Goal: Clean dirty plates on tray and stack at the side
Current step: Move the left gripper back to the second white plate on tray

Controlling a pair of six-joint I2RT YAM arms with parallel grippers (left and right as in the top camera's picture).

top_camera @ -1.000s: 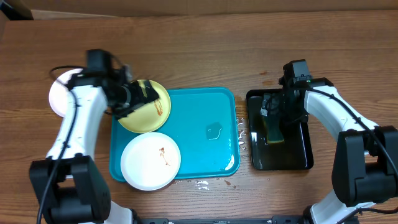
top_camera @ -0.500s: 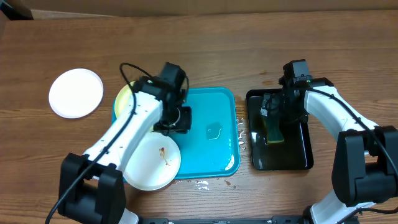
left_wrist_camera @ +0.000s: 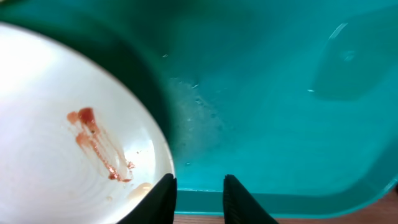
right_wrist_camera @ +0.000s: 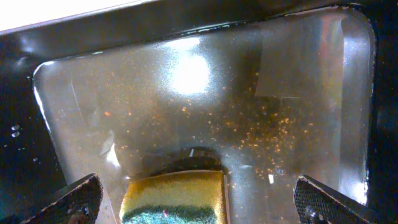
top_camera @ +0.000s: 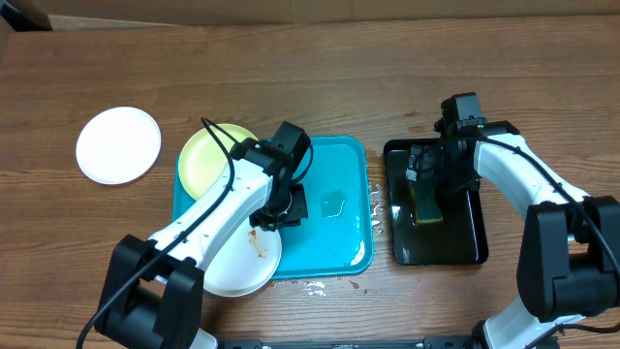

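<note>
— What's on the wooden table?
— A glossy black tray, wet inside (orange specks, perhaps crumbs), holding a yellow-and-green sponge.
— Anything else?
— Water droplets on the wood just beside it.

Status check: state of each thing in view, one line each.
left gripper, narrowly open, empty, above tray
right gripper, wide open, straddling sponge
sponge, in black tray, not gripped
smeared white plate, dirty, on tray
yellow-green plate, on tray's corner, partly hidden
other white plate, clean-looking, on table
tray, wet
black tray, holds speckled liquid
</note>
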